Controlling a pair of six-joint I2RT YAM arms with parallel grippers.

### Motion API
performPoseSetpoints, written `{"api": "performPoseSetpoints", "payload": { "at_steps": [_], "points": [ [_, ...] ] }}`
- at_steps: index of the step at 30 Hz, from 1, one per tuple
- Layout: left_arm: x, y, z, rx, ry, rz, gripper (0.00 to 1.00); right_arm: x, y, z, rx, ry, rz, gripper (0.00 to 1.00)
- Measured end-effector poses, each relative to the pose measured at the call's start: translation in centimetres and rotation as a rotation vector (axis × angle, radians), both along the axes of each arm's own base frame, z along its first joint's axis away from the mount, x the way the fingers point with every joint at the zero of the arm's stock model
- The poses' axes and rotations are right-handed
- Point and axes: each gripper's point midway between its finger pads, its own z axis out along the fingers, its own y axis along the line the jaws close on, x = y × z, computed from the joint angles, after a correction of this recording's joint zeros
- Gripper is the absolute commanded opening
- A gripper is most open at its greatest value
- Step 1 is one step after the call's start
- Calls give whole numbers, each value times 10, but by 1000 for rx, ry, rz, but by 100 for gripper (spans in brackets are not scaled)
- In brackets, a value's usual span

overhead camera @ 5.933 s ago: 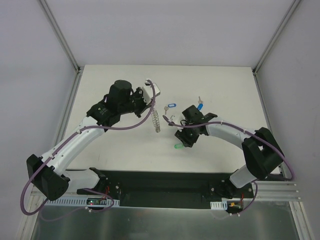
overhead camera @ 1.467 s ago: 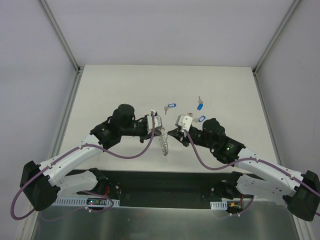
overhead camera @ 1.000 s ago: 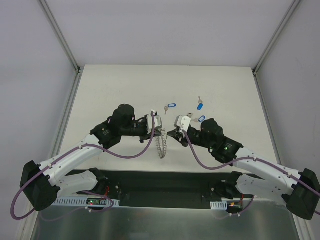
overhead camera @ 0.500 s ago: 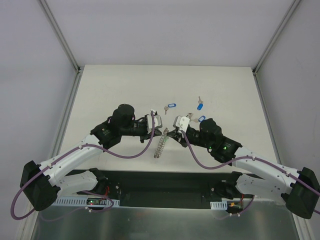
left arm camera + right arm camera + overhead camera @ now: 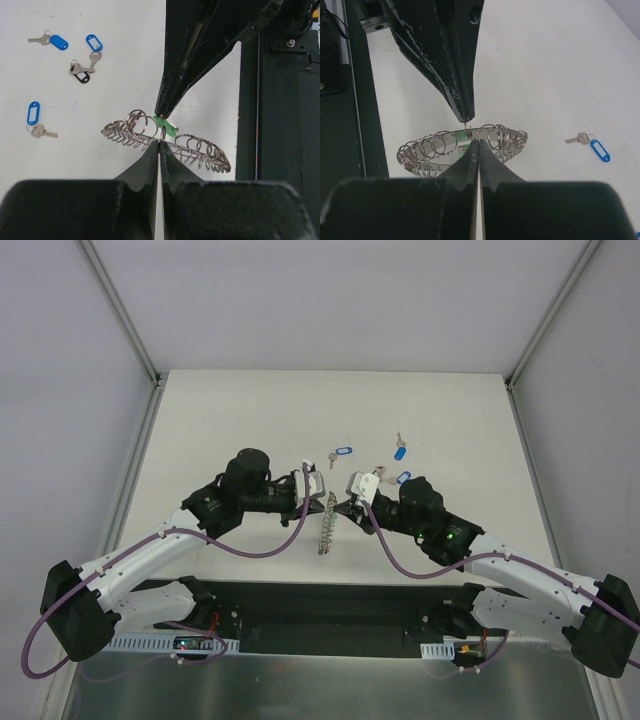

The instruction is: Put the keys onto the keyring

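The keyring (image 5: 324,528) hangs edge-on above the table between my two grippers. My left gripper (image 5: 324,498) is shut on a small ring at the keyring's rim (image 5: 200,150). My right gripper (image 5: 344,508) is shut on the green-tagged key (image 5: 166,125), its tips touching the keyring (image 5: 430,142) right opposite the left fingertips (image 5: 467,114). A bit of green (image 5: 464,151) shows beneath the rim. Three blue-tagged keys (image 5: 343,452) (image 5: 400,451) (image 5: 404,478) lie on the table behind; they also show in the left wrist view (image 5: 59,42) (image 5: 93,42) (image 5: 33,112), and one shows in the right wrist view (image 5: 599,150).
A black-tagged key lies beside one blue key's blade. The black base rail (image 5: 330,605) runs along the near table edge, close under the keyring's lower end. Enclosure posts (image 5: 125,320) (image 5: 555,315) stand at the back corners.
The right gripper has moved left until its tips meet the left gripper at the keyring. The hanging keyring has swung, its lower end going left and then back toward the middle.
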Motion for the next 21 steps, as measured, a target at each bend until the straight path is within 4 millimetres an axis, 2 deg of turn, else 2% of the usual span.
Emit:
{"api": "performPoseSetpoints", "payload": {
  "at_steps": [21],
  "points": [
    [0, 0, -1, 2, 5, 1, 0, 1, -3, 6, 9, -21, -13, 1]
  ]
}}
